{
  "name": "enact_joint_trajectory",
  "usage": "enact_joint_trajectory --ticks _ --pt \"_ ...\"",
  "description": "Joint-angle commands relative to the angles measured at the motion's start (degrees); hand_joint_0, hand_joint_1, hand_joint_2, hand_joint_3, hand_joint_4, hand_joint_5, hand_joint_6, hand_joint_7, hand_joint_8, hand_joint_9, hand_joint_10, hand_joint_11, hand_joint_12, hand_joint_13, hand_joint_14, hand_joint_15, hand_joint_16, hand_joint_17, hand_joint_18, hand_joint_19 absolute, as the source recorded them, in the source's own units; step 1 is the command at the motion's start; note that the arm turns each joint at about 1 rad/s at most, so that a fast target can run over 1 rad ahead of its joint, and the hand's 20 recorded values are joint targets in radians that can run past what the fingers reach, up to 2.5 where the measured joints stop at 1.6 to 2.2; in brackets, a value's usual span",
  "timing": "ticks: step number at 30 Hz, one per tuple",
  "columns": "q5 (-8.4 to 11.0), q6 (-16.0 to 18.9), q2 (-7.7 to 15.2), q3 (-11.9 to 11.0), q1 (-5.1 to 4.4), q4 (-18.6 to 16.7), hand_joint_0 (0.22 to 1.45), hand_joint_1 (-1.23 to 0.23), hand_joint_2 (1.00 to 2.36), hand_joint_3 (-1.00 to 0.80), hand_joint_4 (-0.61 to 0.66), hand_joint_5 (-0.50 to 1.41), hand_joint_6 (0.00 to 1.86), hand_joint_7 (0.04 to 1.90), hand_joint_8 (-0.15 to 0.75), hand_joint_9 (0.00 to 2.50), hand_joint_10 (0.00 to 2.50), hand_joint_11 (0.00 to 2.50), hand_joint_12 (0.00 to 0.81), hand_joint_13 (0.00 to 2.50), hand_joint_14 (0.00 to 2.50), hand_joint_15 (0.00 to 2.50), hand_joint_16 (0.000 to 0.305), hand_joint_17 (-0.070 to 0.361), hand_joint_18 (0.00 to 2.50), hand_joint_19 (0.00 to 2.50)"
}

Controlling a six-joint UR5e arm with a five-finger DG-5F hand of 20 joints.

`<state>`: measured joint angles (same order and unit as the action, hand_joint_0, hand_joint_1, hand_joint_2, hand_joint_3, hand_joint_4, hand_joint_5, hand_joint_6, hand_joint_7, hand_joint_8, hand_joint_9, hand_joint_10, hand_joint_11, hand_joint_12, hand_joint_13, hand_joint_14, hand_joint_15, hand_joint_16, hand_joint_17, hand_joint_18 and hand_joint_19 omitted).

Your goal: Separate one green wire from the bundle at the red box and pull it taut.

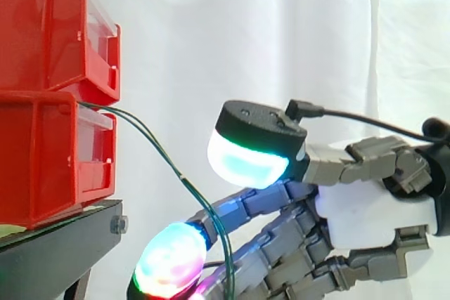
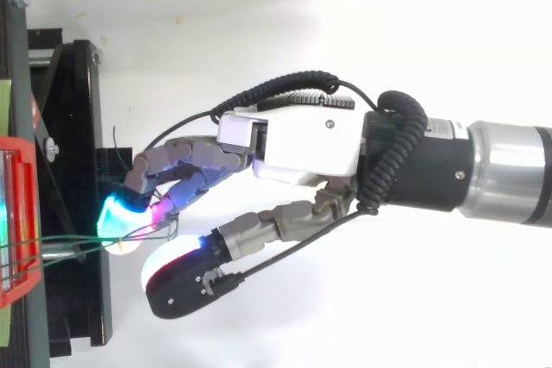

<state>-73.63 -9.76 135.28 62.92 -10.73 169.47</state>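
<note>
The green wire (image 1: pixel 165 152) leaves the gap between the red box (image 1: pixel 42 159) and the upper bin (image 1: pixel 49 26) stacked on it. It runs out and down in a soft curve to the hand (image 1: pixel 365 209), crosses the outstretched fingers just behind the glowing finger pads (image 1: pixel 169 261), and drops out of the bottom of the side view. The hand is spread: its fingers reach nearly straight toward the black stand (image 1: pixel 63 237), and the thumb pad (image 1: pixel 246 163) hangs well above them with clear air between. Nothing is pinched between thumb and fingers, and the wire seems only to drape over the fingers. That posture looks chosen to comb under the wires and lift one away from its neighbours, with the thumb held ready to come down as a clamp. From above, the bundle (image 2: pixel 52 241) runs from the box to the fingertips, close beside the stand, and its wires lie too near each other to say whether one is isolated. Since the wire sags, the pull to tautness looks not yet done. A firm pinch would likely have to come first, or the wire may slip off.
</note>
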Motion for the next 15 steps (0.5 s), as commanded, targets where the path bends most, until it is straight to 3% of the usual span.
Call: enact_joint_trajectory --ticks 1,6,15 --pt "-0.02 -0.2 -0.2 0.0 -0.08 0.6 0.54 -0.57 1.00 -0.46 0.32 -0.12 0.50 0.94 0.263 0.73 0.01 0.18 0.331 0.45 0.00 0.03 0.050 0.112 0.23 0.05" --pt "0.16 0.1 -1.2 -0.1 -0.78 0.6 0.55 -0.59 1.00 -0.45 0.31 -0.11 0.50 0.99 0.268 0.75 0.01 0.20 0.327 0.48 0.00 0.04 0.049 0.110 0.27 0.07" --pt "0.24 0.2 -1.2 -2.8 -0.16 1.2 0.56 -0.61 1.01 -0.43 0.28 -0.10 0.50 1.07 0.265 0.77 0.01 0.23 0.327 0.50 0.00 0.06 0.049 0.110 0.33 0.10"
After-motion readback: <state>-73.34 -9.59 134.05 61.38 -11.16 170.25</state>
